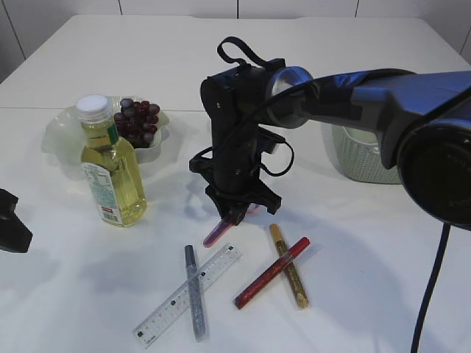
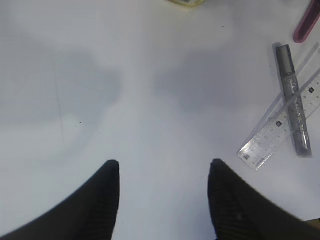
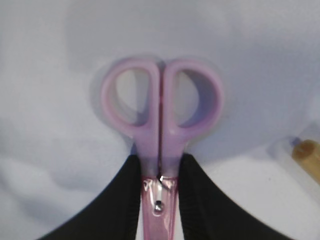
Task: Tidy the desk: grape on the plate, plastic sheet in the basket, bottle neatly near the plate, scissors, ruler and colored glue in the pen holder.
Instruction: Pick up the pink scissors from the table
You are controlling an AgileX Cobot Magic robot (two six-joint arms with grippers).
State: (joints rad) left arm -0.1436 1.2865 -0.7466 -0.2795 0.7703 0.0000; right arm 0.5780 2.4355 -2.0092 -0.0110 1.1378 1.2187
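You see the scissors (image 3: 161, 130) with the long axis running along the right gripper (image 3: 160, 192); the pink handles point away from the wrist, the sheathed blade end goes back between the jaws; the jaws are closed tightly on them just behind the handles; the blade tip is cut off at the frame edge; the left gripper (image 2: 164, 192) stands spread apart over bare table (image 2: 125, 100), holding nothing.
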